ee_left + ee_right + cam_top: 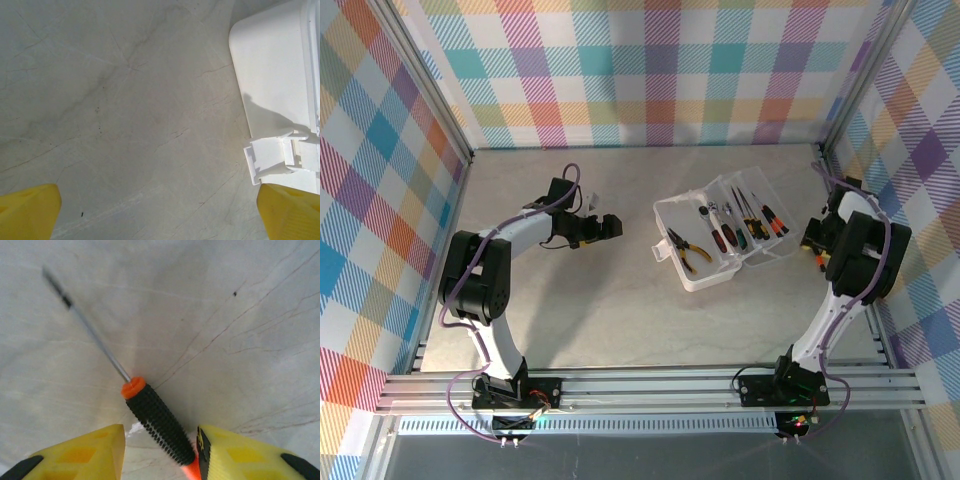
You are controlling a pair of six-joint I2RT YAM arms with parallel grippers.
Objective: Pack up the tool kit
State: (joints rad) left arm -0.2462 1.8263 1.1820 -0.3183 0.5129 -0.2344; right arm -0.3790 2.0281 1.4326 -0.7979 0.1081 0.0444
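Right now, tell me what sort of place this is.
Probably a staged robot test cell: plaid backdrop walls, an aluminium frame, with the left arm and right arm bolted to it.

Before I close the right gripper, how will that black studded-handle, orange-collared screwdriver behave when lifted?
The black studded-handle screwdriver looks stiff and probably light. Its round handle may roll on the grey table if nudged. The studs should help the yellow fingers hold without slipping.

The translucent white box was laid open, both halves flat, right of the middle. Yellow-handled pliers were lodged in its left half, and several screwdrivers were ranged side by side in its right half. One black-gripped, orange-collared screwdriver was seen apart, between the fingers of the right gripper.
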